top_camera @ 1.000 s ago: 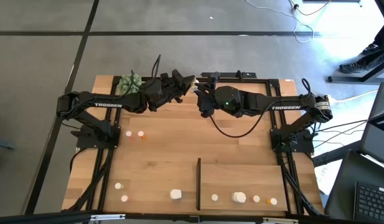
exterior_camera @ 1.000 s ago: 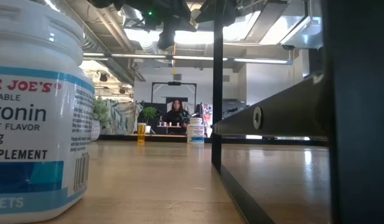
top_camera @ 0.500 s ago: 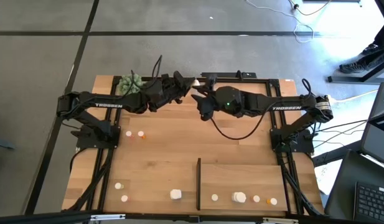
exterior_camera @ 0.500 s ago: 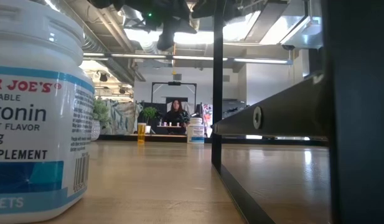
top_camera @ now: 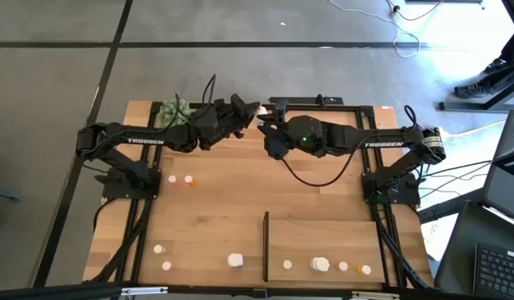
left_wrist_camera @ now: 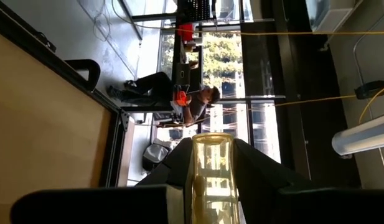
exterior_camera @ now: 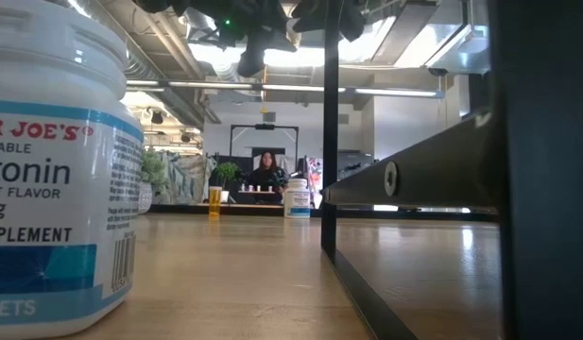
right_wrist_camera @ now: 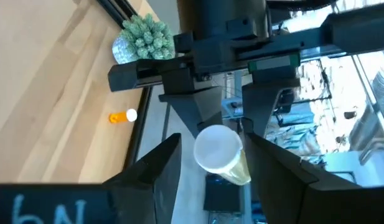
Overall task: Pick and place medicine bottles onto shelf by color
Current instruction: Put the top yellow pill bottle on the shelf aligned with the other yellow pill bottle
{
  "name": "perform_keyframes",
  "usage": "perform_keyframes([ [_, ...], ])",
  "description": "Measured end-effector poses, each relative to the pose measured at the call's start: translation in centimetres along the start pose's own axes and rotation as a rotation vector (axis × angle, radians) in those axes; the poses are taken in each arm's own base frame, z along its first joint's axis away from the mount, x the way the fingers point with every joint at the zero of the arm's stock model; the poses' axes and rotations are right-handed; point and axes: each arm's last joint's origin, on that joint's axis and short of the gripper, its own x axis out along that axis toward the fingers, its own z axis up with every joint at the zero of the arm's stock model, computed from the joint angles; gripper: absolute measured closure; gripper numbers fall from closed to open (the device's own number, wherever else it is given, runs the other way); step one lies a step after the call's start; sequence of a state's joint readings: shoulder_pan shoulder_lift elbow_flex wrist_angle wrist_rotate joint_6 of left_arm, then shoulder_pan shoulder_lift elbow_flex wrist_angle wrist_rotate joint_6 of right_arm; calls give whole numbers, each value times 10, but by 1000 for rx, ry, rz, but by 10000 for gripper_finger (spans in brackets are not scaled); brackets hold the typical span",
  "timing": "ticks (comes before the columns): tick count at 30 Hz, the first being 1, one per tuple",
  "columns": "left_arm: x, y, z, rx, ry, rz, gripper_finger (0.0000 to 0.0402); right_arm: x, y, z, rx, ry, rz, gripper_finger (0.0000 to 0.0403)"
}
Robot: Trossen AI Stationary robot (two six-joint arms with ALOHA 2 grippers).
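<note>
the two arms meet above the far edge of the table (top_camera: 240,192), tip to tip. the left gripper (top_camera: 248,109) is clamped on an orange medicine bottle (left_wrist_camera: 210,168), which sits between its two fingers with the white cap (right_wrist_camera: 218,148) pointing toward the right arm. the right gripper (top_camera: 266,127) has its fingers (right_wrist_camera: 155,168) spread on either side of that cap; they have widened over the last second, and no contact with the bottle shows. the arms themselves have barely shifted in that time.

judgement: this is a mid-air handover. the right gripper has just opened to receive, so the transfer is not yet complete and the left gripper carries the whole load. the next step calls for the right fingers to close on the cap end before the left lets go.

surroundings:
- a green spiky plant ball (top_camera: 173,111) sits at the far left corner, just beside the left arm.
- two white-capped orange bottles stand on the table near the left arm's base.
- the shelf (top_camera: 340,237), marked off by a black strip (top_camera: 266,246), already holds several white and orange bottles (top_camera: 321,264) along its near edge.
- more white bottles (top_camera: 235,261) stand on the bare table left of the strip.
- a large white supplement bottle (exterior_camera: 55,170) fills the low view's near side.
- a person (exterior_camera: 268,170) sits in the room behind.

nothing blocks the path from the handover point to the shelf. the risk is a drop if release precedes a firm grasp.
</note>
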State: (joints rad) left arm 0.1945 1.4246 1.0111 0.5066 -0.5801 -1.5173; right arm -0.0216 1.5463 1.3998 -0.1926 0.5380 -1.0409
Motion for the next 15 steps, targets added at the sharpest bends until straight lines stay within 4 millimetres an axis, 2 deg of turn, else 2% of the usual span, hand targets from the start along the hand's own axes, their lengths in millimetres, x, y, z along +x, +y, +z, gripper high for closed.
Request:
perform_keyframes([
  [8, 0, 0, 4, -25, -135, 4, 324, 0, -2, -3, -13, 90, -57, 224],
  [15, 0, 0, 6, -18, -190, 8, 324, 6, -2, -4, -2, 64, -50, 224],
])
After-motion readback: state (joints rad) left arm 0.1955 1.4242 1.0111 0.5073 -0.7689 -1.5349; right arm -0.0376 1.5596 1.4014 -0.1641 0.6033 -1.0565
